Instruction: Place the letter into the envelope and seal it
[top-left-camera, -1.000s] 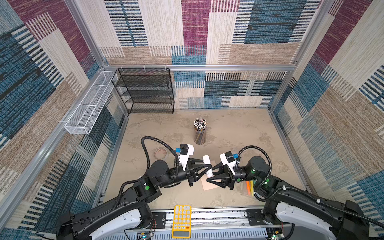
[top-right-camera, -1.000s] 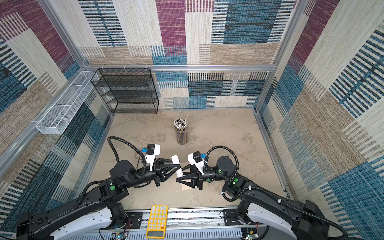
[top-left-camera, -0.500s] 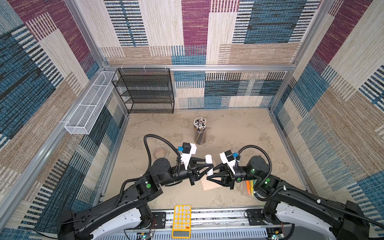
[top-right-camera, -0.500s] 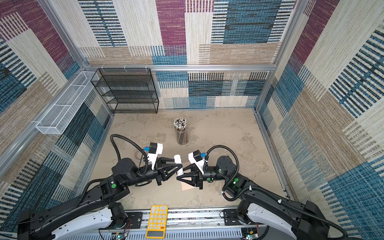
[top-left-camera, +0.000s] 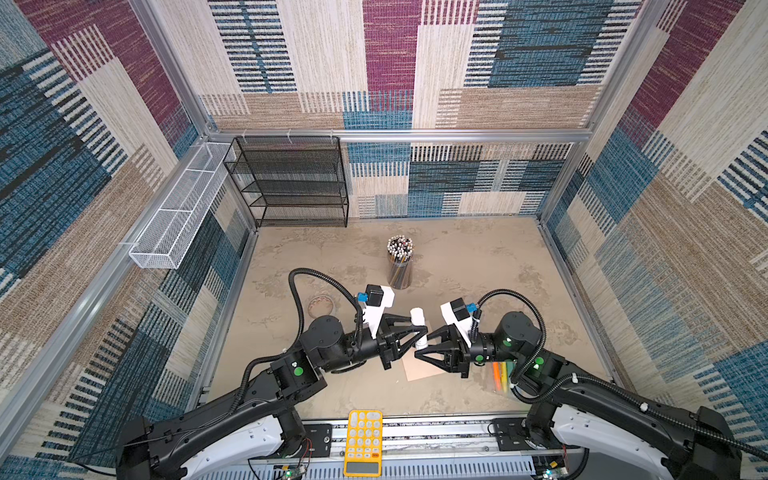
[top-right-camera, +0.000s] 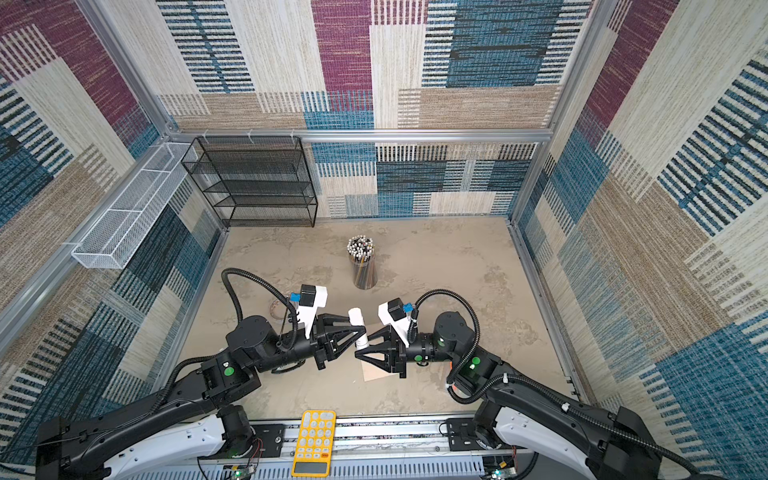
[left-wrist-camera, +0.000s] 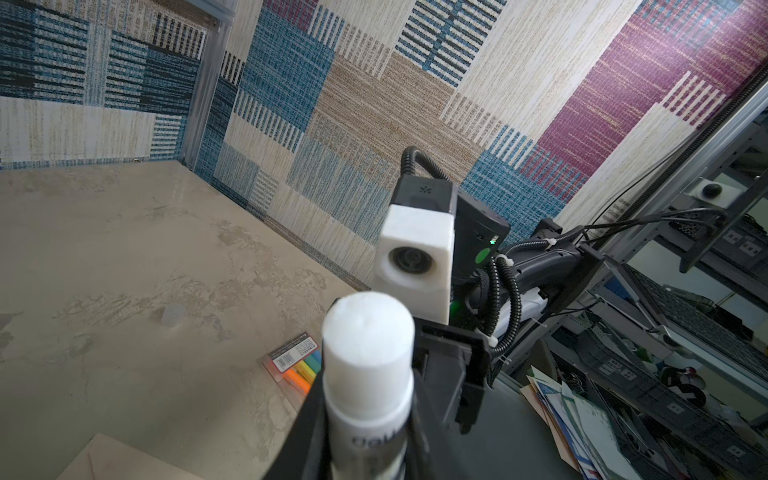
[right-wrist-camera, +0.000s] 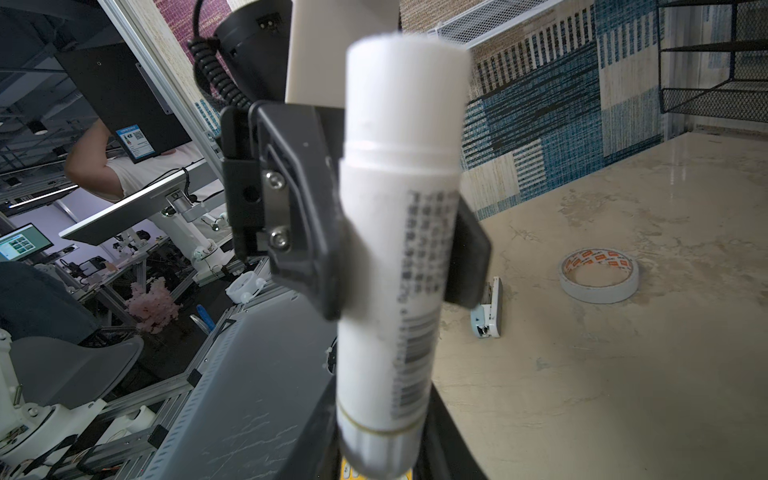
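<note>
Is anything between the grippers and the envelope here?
Only the glue stick: the left gripper is clamped on it and the right gripper holds its base, both over the envelope. Nothing loose lies on the envelope's visible part.

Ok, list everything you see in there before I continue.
glue stick: 1, white, held between both grippers
envelope: 1, peach-tan, on table beneath them
letter: none in view
pencil cup: 1, see-through, table middle
tape roll: 1, white, table left
stapler: 1, white-blue, table left
highlighter pack: 1, multicoloured, beside right arm
small cap: 1, clear, table right
calculator: 1, yellow, front rail
shelf: 1, black mesh, back-left corner
wire basket: 1, white, left wall
left gripper: 1, black, shut on stick's middle
right gripper: 1, black, shut on stick's base
</note>
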